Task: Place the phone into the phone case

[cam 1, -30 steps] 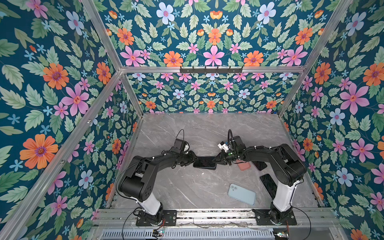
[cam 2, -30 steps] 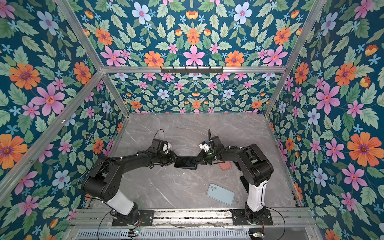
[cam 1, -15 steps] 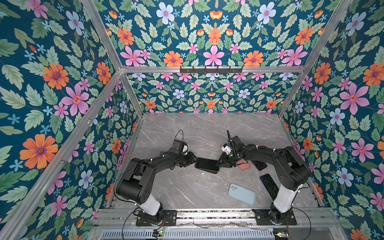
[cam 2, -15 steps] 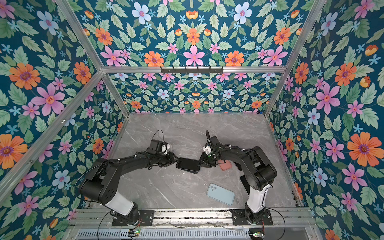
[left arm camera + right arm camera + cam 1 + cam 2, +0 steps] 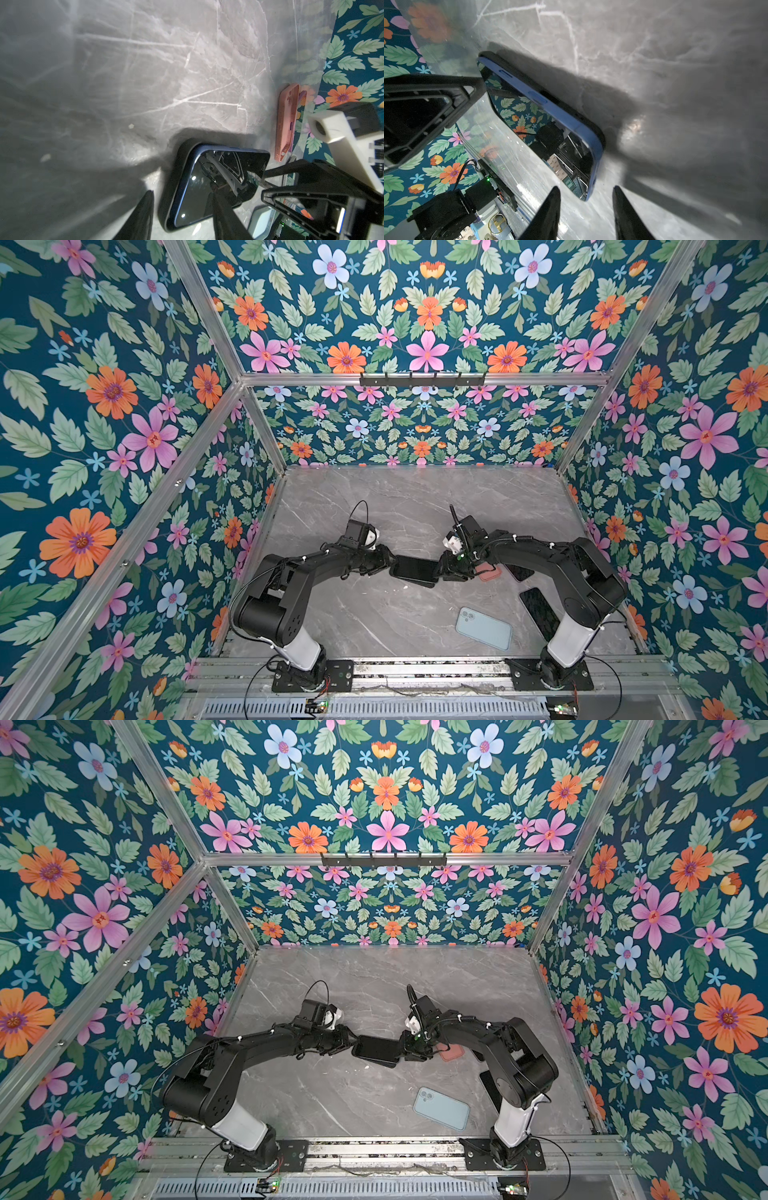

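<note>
Grey marble table (image 5: pixel 415 497): grippers meet at centre.
Left gripper (image 5: pixel 385 566): jaws apart, astride phone's left end.
Right gripper (image 5: pixel 441 571): clamped on phone's other end second ago, now jaws parted, tips just off it.
Blue phone (image 5: pixel 415 569): screen up in black case (image 5: pixel 172 187), blue rim proud along one side. Now slanted, level before.
Pink case (image 5: pixel 491 572): just beside right gripper.

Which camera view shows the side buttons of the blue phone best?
The right wrist view: the blue phone is close, its edge and side buttons sharp. The left wrist view shows mainly its screen; in both top views it is only a small dark slab.
</note>
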{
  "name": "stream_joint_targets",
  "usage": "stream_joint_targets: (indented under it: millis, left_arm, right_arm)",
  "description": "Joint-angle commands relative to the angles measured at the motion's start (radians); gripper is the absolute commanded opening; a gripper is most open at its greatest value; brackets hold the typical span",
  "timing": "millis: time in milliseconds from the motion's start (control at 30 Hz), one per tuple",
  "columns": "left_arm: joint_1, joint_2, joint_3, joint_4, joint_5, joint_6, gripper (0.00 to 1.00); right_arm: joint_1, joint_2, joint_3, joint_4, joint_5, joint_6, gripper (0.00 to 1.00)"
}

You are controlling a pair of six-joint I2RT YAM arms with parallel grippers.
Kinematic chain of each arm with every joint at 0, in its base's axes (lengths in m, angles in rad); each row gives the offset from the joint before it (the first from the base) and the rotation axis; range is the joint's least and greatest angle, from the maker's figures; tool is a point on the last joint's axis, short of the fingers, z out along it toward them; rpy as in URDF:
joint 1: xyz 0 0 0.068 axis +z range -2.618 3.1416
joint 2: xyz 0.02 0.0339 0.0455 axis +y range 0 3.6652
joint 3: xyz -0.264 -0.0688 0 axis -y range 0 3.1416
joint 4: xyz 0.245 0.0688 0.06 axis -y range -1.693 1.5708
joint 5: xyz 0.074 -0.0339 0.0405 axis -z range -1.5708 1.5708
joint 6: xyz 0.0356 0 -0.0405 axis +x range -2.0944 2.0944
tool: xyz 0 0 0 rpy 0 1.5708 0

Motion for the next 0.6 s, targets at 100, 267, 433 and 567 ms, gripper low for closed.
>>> stream_joint_targets:
  millis: [100,267,433,567]
  left_arm:
    - [-0.006,0.043,0.012,0.035,0.017,0.013,0.48]
    - [-0.010,0.065,0.008,0.058,0.012,0.003,0.44]
    - [-0.020,0.076,0.001,0.073,0.011,-0.005,0.36]
    - [-0.025,0.076,-0.008,0.082,0.011,-0.014,0.32]
  right_arm:
    - [0.002,0.019,-0.014,0.057,-0.037,0.056,0.40]
    - [0.007,0.035,-0.012,0.087,-0.062,0.078,0.36]
    - [0.022,0.047,-0.003,0.099,-0.071,0.092,0.31]
    - [0.043,0.059,0.009,0.102,-0.073,0.102,0.30]
